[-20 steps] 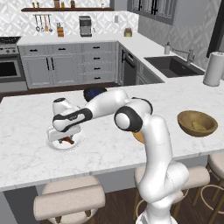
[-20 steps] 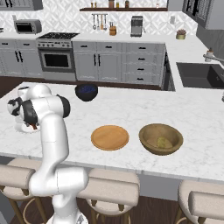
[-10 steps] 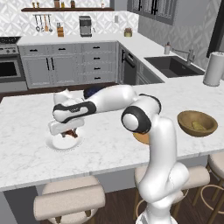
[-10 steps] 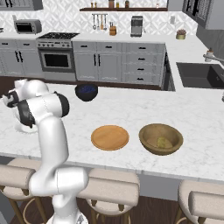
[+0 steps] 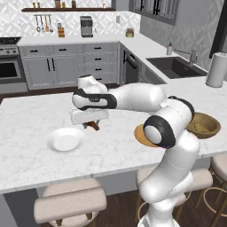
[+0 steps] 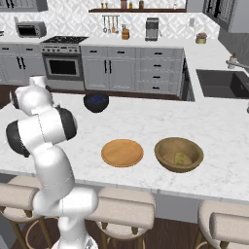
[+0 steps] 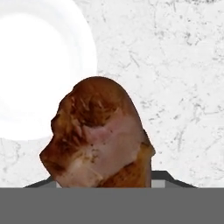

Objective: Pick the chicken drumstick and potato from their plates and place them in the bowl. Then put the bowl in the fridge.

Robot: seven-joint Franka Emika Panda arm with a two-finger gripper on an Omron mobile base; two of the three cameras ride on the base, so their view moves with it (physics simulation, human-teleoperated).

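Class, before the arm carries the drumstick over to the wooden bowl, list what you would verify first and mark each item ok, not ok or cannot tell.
1. Chicken drumstick gripped in the pincer: ok, it hangs off the white plate.
2. Grip is firm: cannot tell, the fingertips are hidden behind the meat.
3. Bowl upright on the counter: ok.
4. Potato already in the bowl: ok.
5. Room left in the bowl: ok.
6. Wooden plate bare: ok.

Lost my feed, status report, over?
Gripper shut on small reddish-brown chicken drumstick, lifted off glossy white plate. Yellowish potato in tan wooden bowl. Nothing blocking.
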